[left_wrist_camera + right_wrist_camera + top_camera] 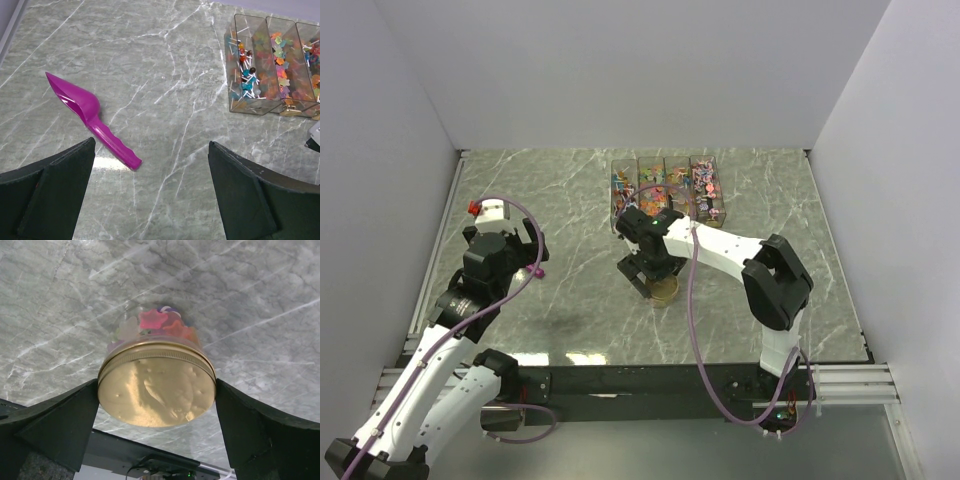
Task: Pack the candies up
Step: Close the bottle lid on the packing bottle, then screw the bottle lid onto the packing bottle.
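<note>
Right gripper (156, 389): jaws spread wide, one finger on each side of a round tan lid (156, 395) that sits on a clear jar (125, 332). Whether they touch it is unclear. Candies (156, 322) show inside the jar, just beyond the jaws.

Left gripper (151, 146): jaws spread wide and holding nothing. A magenta scoop (90, 117) lies ahead of its left finger. More candies fill clear bins (260, 102) ahead, past the right finger.

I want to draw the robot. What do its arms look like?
The left arm and right arm are white with chunky black joints. A purple cable loops along each. The jaws are black wedges. A red tab sits on the left.
</note>
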`<state>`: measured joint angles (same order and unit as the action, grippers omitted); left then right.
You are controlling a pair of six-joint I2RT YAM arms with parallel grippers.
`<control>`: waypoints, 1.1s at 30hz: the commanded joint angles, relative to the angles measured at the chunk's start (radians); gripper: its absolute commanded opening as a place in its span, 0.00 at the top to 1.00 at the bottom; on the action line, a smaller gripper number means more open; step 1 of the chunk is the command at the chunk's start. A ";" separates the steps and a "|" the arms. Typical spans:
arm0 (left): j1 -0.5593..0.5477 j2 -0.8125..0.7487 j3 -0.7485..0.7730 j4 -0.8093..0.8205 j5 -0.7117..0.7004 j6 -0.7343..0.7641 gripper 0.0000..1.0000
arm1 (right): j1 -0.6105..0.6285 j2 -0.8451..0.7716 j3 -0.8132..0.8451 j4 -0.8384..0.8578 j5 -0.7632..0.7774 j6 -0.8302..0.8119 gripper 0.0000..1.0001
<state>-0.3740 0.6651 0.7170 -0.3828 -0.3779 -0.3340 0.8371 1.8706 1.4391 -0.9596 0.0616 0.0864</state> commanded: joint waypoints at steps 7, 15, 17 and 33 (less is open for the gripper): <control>0.006 -0.001 -0.002 0.032 0.027 0.013 0.01 | -0.009 -0.045 -0.031 0.047 -0.013 -0.016 0.00; 0.006 0.004 -0.002 0.035 0.043 0.018 0.01 | -0.009 -0.085 -0.080 0.059 0.012 -0.017 0.00; 0.006 0.004 -0.002 0.033 0.048 0.018 0.00 | -0.010 -0.093 -0.106 0.082 -0.005 -0.020 0.00; 0.006 0.027 -0.004 0.042 0.125 0.024 0.01 | -0.015 -0.290 -0.379 0.381 -0.057 -0.022 0.00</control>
<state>-0.3733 0.6914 0.7116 -0.3790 -0.2829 -0.3260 0.8284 1.6554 1.1091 -0.6861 0.0246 0.0689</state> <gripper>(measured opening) 0.995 0.997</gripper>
